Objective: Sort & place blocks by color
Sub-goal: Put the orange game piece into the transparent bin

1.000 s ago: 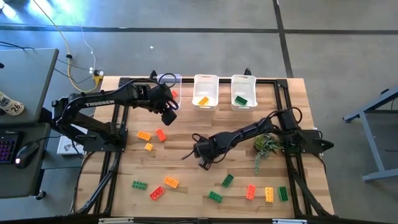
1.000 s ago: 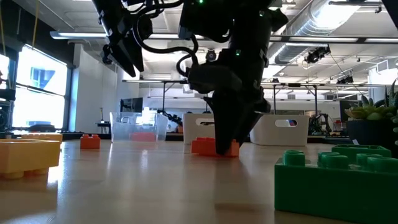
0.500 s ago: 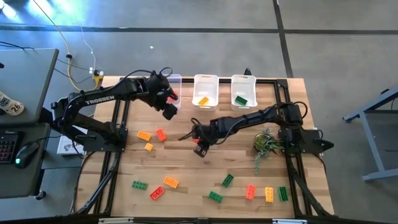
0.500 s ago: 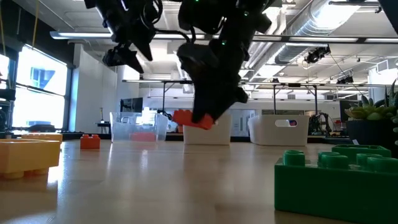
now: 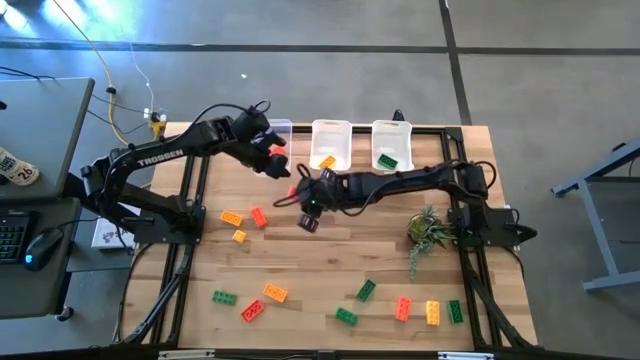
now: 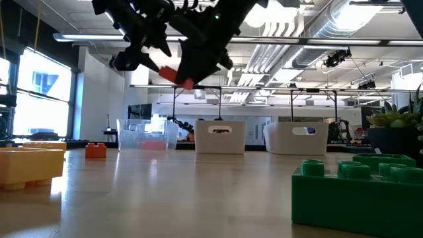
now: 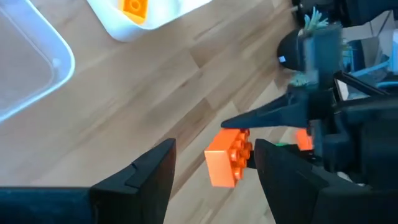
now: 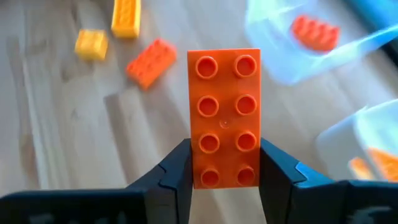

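My right gripper (image 8: 225, 158) is shut on a red-orange two-by-four studded block (image 5: 294, 190), held high above the table in the low view (image 6: 170, 74), just short of the clear bin (image 5: 280, 135). My left gripper (image 5: 276, 165) hovers open beside that bin. In the left wrist view the block (image 7: 227, 158) shows beyond the gap of the left fingers, apart from them. One red block (image 8: 314, 31) lies in the clear bin. The middle white bin (image 5: 330, 147) holds an orange-yellow block and the right white bin (image 5: 391, 147) a green one. My right gripper pinches the block between its two fingers (image 8: 171, 171), one on each long side, at the end nearest the wrist (image 8: 224, 174). The studded face is turned toward the wrist camera. The block is lifted clear of the table and sticks out past the fingertips.
Loose blocks lie on the wood: orange (image 5: 232, 217), red (image 5: 259, 217) and yellow (image 5: 239, 236) at mid-left, and several red, green and yellow ones along the near edge (image 5: 403, 308). A green plant sprig (image 5: 428, 232) lies at the right. A green block (image 6: 357, 188) stands close to the low camera.
My right gripper has lifted the red-orange block off the table's middle and carried it up, left and toward the far edge, nearing the clear bin. My left gripper has drawn a little toward the far edge, staying open.
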Robot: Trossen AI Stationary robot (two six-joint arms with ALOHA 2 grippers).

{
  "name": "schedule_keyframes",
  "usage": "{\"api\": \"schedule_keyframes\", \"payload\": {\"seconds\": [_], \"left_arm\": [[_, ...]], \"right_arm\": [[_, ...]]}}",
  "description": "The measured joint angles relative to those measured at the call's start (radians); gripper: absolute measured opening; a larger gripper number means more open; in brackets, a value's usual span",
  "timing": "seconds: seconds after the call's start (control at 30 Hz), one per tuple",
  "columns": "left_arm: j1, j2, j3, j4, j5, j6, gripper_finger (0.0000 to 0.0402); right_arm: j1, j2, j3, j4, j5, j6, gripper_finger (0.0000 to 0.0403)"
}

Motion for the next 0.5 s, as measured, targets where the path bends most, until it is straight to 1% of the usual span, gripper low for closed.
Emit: {"api": "schedule_keyframes", "payload": {"seconds": [0.17,0.37,0.5], "left_arm": [[-0.012,0.0,0.0,0.01,0.0,-0.027,0.0204],[-0.023,0.0,0.0,0.068,-0.002,-0.051,0.0204],[-0.022,0.0,0.0,0.074,-0.029,-0.053,0.0204]], "right_arm": [[-0.032,0.0,0.032,-0.003,0.031,-0.034,0.0112],[-0.057,0.0,0.034,0.003,0.035,-0.053,0.0112],[-0.054,0.0,0.034,0.003,0.036,-0.053,0.0112]]}}
